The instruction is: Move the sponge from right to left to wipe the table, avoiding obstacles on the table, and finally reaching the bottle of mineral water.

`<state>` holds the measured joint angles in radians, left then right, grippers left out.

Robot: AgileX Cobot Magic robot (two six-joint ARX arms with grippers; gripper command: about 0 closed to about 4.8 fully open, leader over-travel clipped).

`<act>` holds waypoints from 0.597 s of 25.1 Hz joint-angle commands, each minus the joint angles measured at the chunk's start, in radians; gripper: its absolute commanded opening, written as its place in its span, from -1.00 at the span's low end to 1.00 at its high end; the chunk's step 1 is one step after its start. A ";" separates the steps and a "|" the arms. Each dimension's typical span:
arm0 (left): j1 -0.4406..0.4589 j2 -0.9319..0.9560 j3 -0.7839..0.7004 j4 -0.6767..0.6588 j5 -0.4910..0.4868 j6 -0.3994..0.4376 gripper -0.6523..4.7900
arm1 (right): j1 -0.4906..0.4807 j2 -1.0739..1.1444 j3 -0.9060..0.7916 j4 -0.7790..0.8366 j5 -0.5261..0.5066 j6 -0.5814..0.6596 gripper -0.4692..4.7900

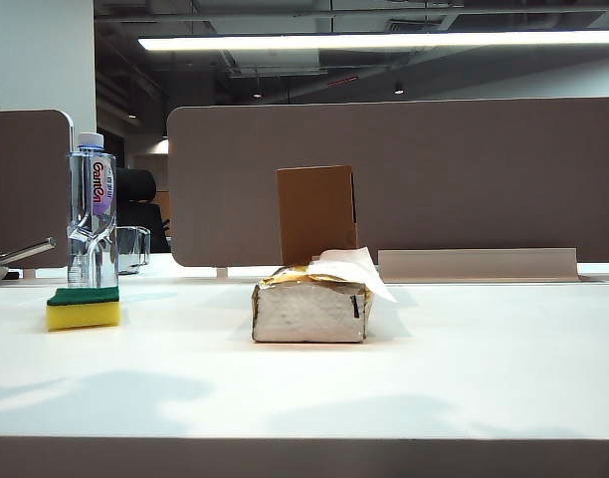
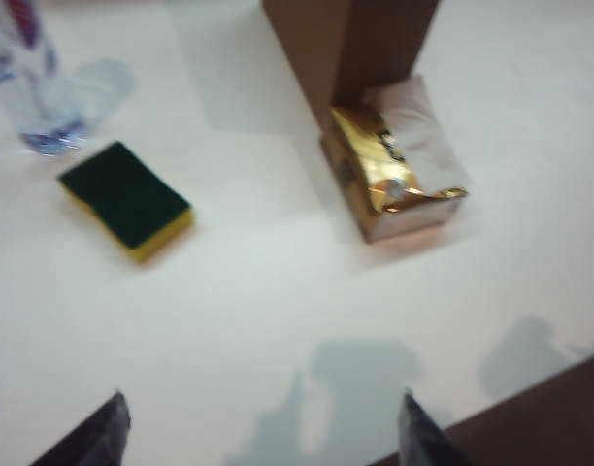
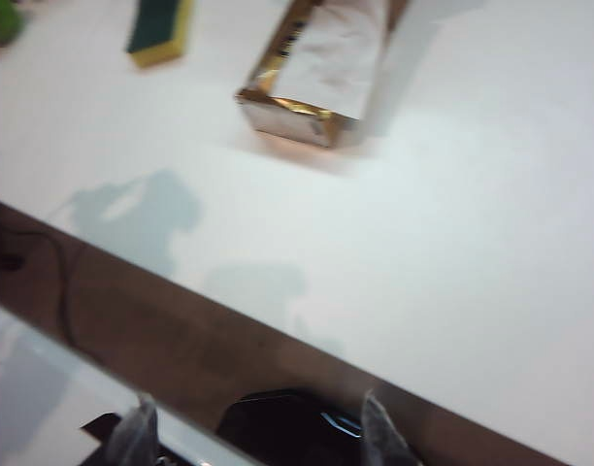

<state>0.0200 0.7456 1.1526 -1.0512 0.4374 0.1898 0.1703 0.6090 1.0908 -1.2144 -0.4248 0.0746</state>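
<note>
Spanning every view, the white table [image 1: 464, 368] carries all the task's things, and its darker front edge runs under both wrist cameras. Neither arm shows in the exterior view.

The left gripper [image 2: 263, 427] hangs above the table's front edge, its two dark fingertips [image 2: 105, 432] spread wide apart with nothing between them: released. Ahead of it and well apart, the tissue box [image 2: 394, 175] lies with its gold-coloured torn top up, white paper spilling out, and a brown cardboard box [image 2: 350, 44] standing upright at its far end. Off to the other side, also well ahead of this gripper, the sponge [image 2: 127, 199] rests flat with its dark green face up and the yellow foam beneath. Just beyond the sponge stands the bottle of mineral water [image 2: 30, 83], upright; in the exterior view the sponge sits right at the bottle's foot.

The right gripper [image 3: 253, 432] hovers out past the table's front edge, above the floor side, fingers likewise parted and empty. The tissue box lies well ahead of it, the sponge farther still.

A small clear glass cup [image 1: 132, 249] stands behind the bottle.
</note>
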 commanded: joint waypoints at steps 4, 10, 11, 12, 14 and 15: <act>0.000 -0.220 -0.104 -0.009 -0.131 -0.038 0.49 | -0.001 -0.046 -0.027 0.046 0.108 -0.031 0.20; 0.000 -0.432 -0.222 0.008 -0.219 -0.117 0.49 | -0.001 -0.127 -0.144 0.201 0.192 0.002 0.16; 0.000 -0.461 -0.238 0.016 -0.220 -0.121 0.49 | -0.001 -0.140 -0.169 0.232 0.208 0.013 0.16; 0.000 -0.483 -0.248 0.022 -0.220 -0.123 0.48 | -0.001 -0.151 -0.189 0.254 0.222 0.022 0.16; 0.000 -0.520 -0.269 0.038 -0.225 -0.123 0.46 | -0.001 -0.174 -0.236 0.296 0.262 0.030 0.16; 0.000 -0.533 -0.278 0.047 -0.225 -0.123 0.46 | -0.001 -0.187 -0.260 0.318 0.279 0.030 0.16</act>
<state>0.0200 0.2207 0.8837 -1.0359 0.2184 0.0727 0.1699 0.4385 0.8547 -0.9524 -0.1806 0.0948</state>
